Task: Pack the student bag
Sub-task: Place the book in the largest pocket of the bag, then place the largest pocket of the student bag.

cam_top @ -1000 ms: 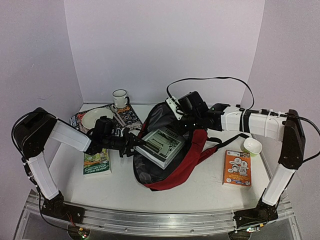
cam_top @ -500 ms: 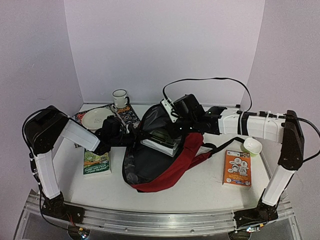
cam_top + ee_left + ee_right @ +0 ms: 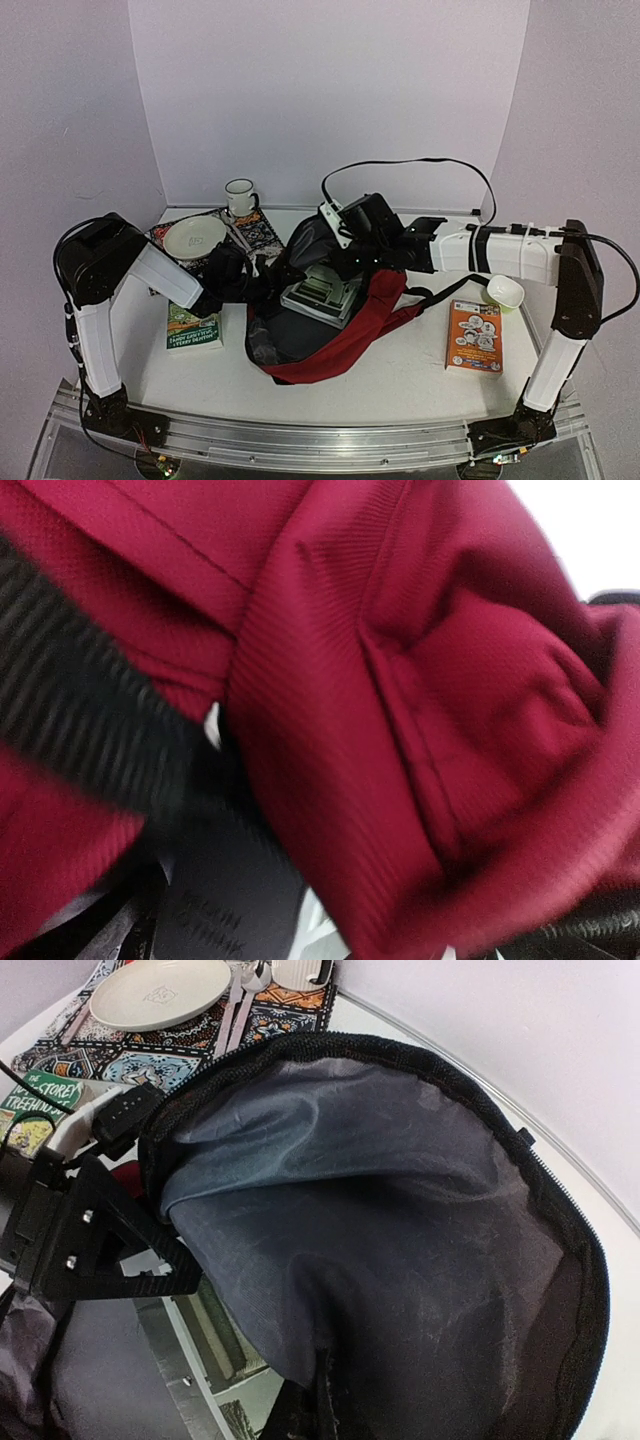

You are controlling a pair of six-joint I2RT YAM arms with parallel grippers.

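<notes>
Pale lilac walls close the white table (image 3: 400, 370) on three sides. The student bag (image 3: 330, 345) lies in the middle of it, with the mouth turned toward 12 o'clock and the red body spread toward 5 o'clock and the straps toward 3 o'clock.

Your right claw (image 3: 330, 258) reaches in from 3 o'clock. Its fingers are together, and I judge they pinch the upper rim of the bag. The flap stands up there and shows the grey lining (image 3: 380, 1210), so the mouth is kept wide for loading.

A thick grey-green book sits in this mouth, half under the lifted flap.

Your left claw (image 3: 247, 284) is at 9 o'clock of the bag, pushed against the fabric. Its wrist view shows only red cloth and a black strap, very close. I cannot tell if its fingers are apart or together, or if they hold anything.

The green book (image 3: 193, 328) waits at 8 o'clock beside the bag, and the orange book (image 3: 474, 337) at 3 o'clock, well apart from it. Both are outside, so I think the packing is only partly done. The plate (image 3: 195, 237) and the mug (image 3: 239, 196) stay at 10 and 11 o'clock.
</notes>
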